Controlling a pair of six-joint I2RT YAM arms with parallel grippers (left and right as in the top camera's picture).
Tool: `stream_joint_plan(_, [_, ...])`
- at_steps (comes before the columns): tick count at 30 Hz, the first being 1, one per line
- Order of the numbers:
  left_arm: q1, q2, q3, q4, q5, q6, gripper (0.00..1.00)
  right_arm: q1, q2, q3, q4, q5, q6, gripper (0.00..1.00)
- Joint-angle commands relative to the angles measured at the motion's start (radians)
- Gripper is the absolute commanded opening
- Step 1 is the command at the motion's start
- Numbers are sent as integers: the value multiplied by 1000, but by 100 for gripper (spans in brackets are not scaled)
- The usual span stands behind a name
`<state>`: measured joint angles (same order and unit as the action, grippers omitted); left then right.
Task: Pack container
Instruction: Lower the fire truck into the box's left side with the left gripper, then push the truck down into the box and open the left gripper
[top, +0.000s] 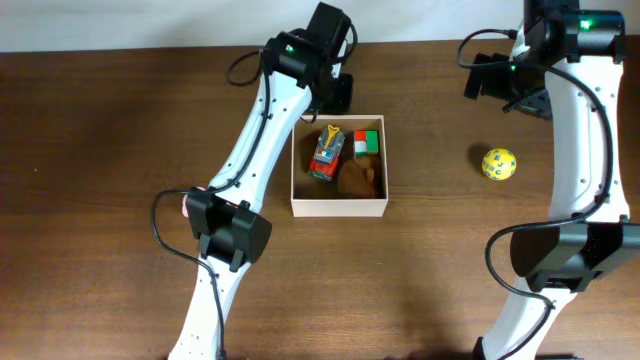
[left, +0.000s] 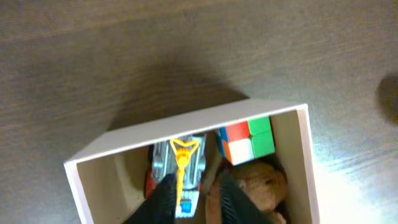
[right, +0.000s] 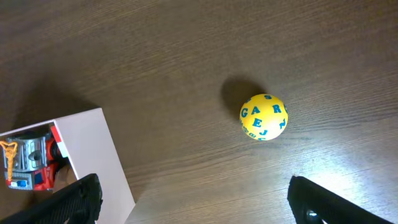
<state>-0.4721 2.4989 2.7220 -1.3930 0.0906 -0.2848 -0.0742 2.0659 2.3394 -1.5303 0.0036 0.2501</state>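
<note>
The container (top: 338, 208) is a square white-walled box at the table's middle. In it lie a toy truck (top: 326, 153), a coloured cube (top: 366, 142) and a brown plush toy (top: 358, 180). My left gripper (top: 335, 95) hangs above the box's far wall. In the left wrist view its fingers (left: 196, 199) are slightly apart and hold nothing, above the truck (left: 180, 165), next to the plush (left: 261, 183) and cube (left: 245, 140). A yellow lettered ball (top: 498, 164) lies on the table right of the box. My right gripper (right: 193, 199) is wide open and empty above the table, near the ball (right: 263, 116).
The table is dark brown wood. The box's white wall (right: 93, 149) shows at the left of the right wrist view, with the truck (right: 28, 165) behind it. The arms' bases stand at the front left and front right.
</note>
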Motion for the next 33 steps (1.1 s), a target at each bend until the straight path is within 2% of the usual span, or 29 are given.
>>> stream_joint_plan(1, [-10,6,-8,-12,32,18,22,0,0,15,0,8,-6,99])
stream_joint_plan(12, [-107,7,-90,-10,65,278,22,0,0,15,0,9,-6,99])
stream_joint_plan(17, [-115,7,-178,47,-6,282,22,0,0,15,0,8,-6,99])
stream_joint_plan(27, [-113,7,-357,164,-9,283,22,0,0,15,0,9,-6,99])
stream_joint_plan(33, [-113,9,-397,225,-29,281,22,0,0,15,0,9,-6,99])
